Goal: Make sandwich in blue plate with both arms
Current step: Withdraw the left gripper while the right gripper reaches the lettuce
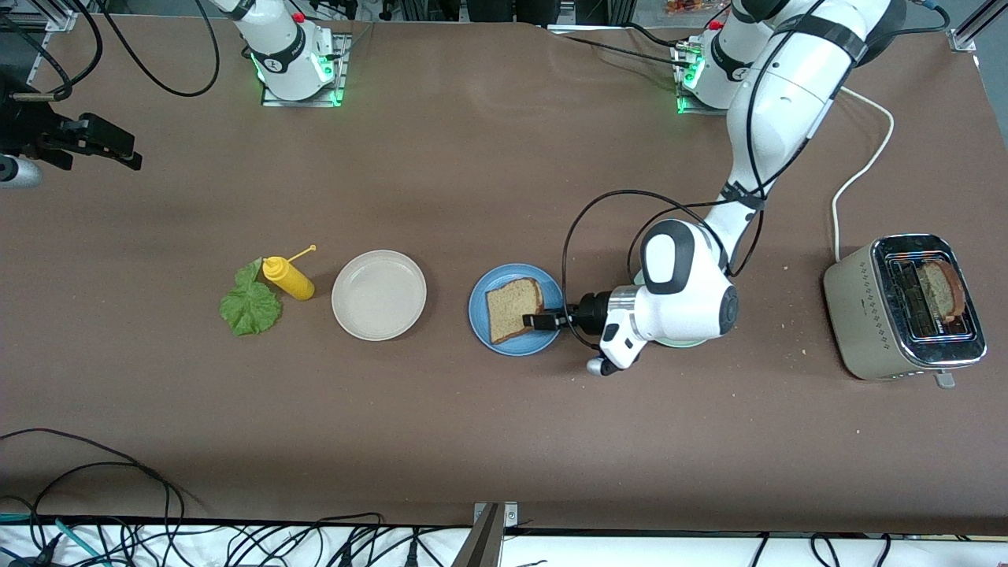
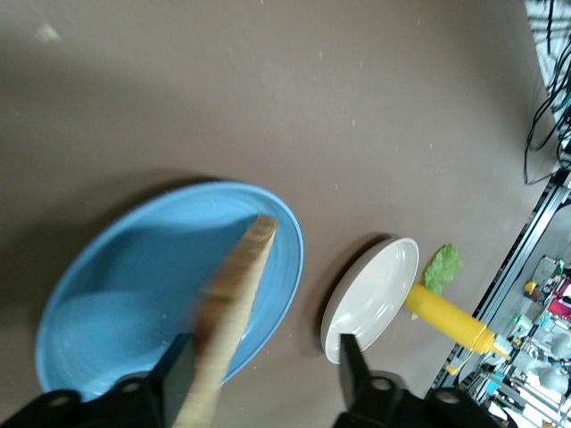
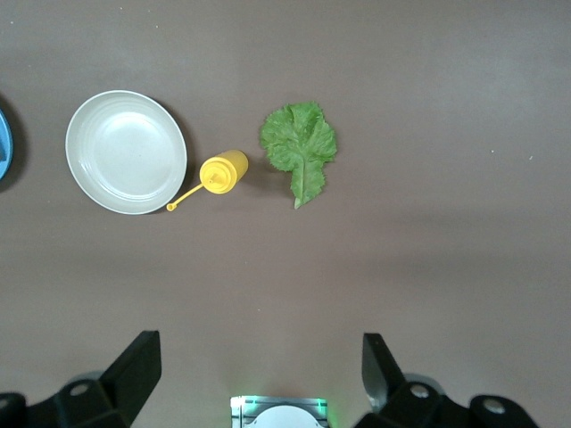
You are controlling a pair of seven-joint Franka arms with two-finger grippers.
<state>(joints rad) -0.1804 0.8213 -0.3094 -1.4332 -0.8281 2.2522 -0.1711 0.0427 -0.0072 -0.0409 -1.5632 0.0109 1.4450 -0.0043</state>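
Observation:
The blue plate (image 1: 492, 335) sits mid-table with one brown bread slice (image 1: 513, 309) just above it. My left gripper (image 1: 540, 320) is low at the plate's rim toward the left arm's end, open. In the left wrist view the slice (image 2: 236, 285) shows edge-on between the spread fingers of my left gripper (image 2: 266, 343), close to one finger, over the blue plate (image 2: 116, 285). A second bread slice (image 1: 941, 287) stands in the toaster (image 1: 866, 315). The green lettuce leaf (image 1: 250, 303) lies on the table. My right gripper (image 3: 259, 339) is open and empty, high above the table, waiting.
A yellow mustard bottle (image 1: 287, 277) lies beside the lettuce. A beige plate (image 1: 379, 294) sits between the bottle and the blue plate. A pale green plate (image 1: 677, 343) is mostly hidden under the left arm. The toaster's white cord (image 1: 862, 169) runs toward the left arm's base.

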